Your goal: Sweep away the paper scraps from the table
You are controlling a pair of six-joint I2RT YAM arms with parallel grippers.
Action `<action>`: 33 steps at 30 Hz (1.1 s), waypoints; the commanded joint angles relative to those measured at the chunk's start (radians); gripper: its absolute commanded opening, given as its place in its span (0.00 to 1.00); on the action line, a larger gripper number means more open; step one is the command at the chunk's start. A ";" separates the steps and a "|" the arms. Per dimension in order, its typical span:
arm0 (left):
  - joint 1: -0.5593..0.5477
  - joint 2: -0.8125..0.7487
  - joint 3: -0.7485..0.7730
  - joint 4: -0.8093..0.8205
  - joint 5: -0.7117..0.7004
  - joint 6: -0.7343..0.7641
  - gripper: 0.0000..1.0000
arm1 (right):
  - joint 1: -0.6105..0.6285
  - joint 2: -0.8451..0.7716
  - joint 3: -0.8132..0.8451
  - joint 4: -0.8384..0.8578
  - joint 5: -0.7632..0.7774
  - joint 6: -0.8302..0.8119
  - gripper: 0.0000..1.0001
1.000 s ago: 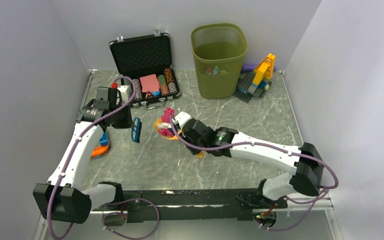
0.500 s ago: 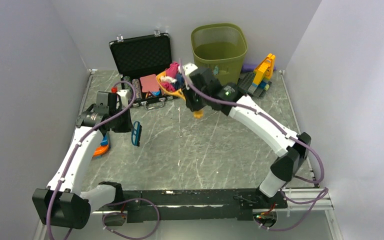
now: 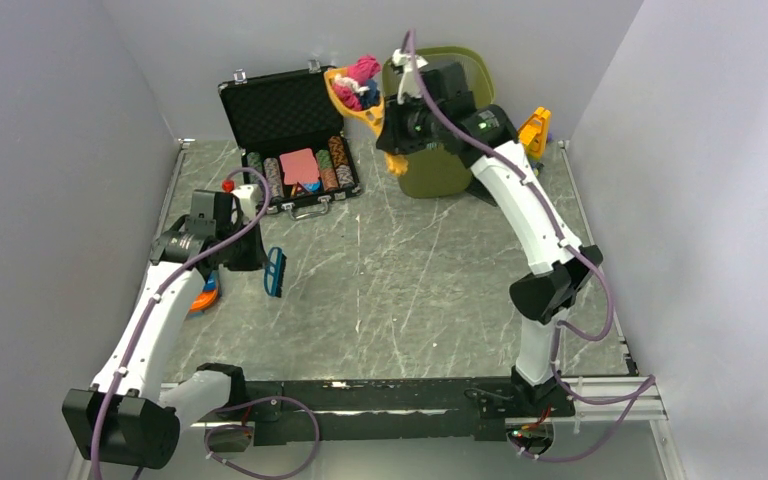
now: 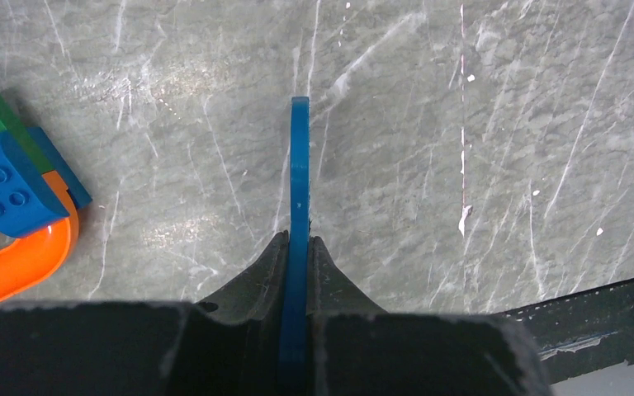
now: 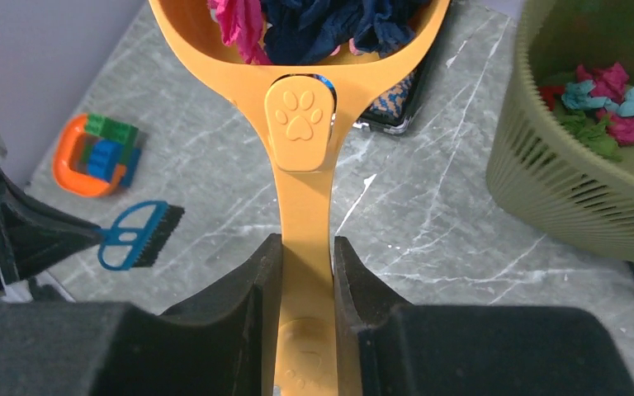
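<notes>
The right tool (image 5: 301, 247) is clenched on the orange scoop (image 5: 300, 132) — paper scraps (image 5: 322, 25) heaped in it at twelve o'clock, the wastebasket (image 5: 561, 190) at two. A blue brush (image 4: 299, 165) is gripped by the left tool (image 4: 297, 243). The bench (image 3: 410, 290) looks swept — only tipping is judged left.

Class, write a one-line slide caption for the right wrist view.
Right end effector grips an orange dustpan loaded with pink and navy paper scraps beside the green basket.
</notes>
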 commanded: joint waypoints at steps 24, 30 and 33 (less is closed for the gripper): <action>0.004 -0.056 -0.027 0.033 0.046 -0.014 0.00 | -0.529 0.009 -0.870 1.988 -0.894 1.710 0.00; 0.004 -0.053 -0.028 0.038 0.055 -0.020 0.00 | -0.536 0.012 -0.850 2.001 -0.912 1.721 0.00; 0.005 -0.049 -0.025 0.040 0.058 -0.021 0.00 | -0.538 0.006 -0.839 2.004 -0.922 1.721 0.00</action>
